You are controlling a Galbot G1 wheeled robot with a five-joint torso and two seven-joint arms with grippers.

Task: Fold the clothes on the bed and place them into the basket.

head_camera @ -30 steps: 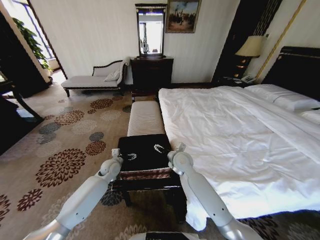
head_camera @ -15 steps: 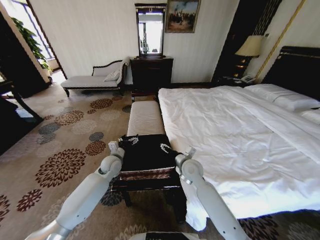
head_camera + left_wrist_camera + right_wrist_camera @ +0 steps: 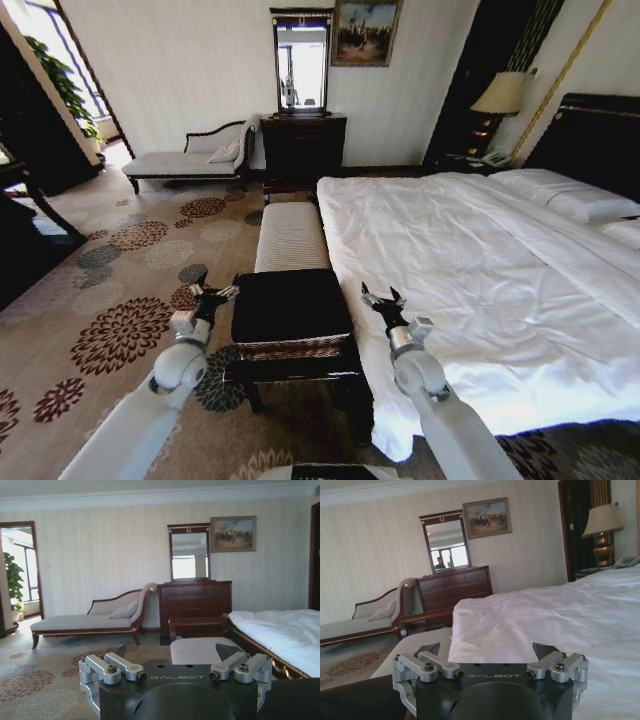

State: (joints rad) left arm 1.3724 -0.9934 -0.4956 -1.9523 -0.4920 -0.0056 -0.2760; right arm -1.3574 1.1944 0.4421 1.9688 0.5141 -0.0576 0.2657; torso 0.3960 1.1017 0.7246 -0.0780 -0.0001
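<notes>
Left gripper (image 3: 212, 293): one, raised just beside the basket's left edge, over the carpet; its two fingers stand spread apart and hold nothing.
Right gripper (image 3: 382, 297): one, raised over the bed's near left edge, to the right of the basket; its two fingers also stand spread apart and hold nothing.
Basket (image 3: 291, 345): one, brown wicker with a flat black top, sitting on a dark low stand between the two grippers, touched by neither.
Clothes: the black surface on the basket may be the folded top, but it cannot be told apart from the basket's own black top.
Bench (image 3: 291, 234): one, pale and striped, just beyond the basket, ahead of both grippers.
Bed (image 3: 470, 270): one, white, wide, stretching ahead and to the right of the right gripper; two pillows (image 3: 570, 193) lie at its far end against the black headboard.
Far wall: one chaise longue (image 3: 190, 157), one dark dresser (image 3: 303, 144) with one mirror (image 3: 302, 63), one lamp (image 3: 500, 93).
</notes>
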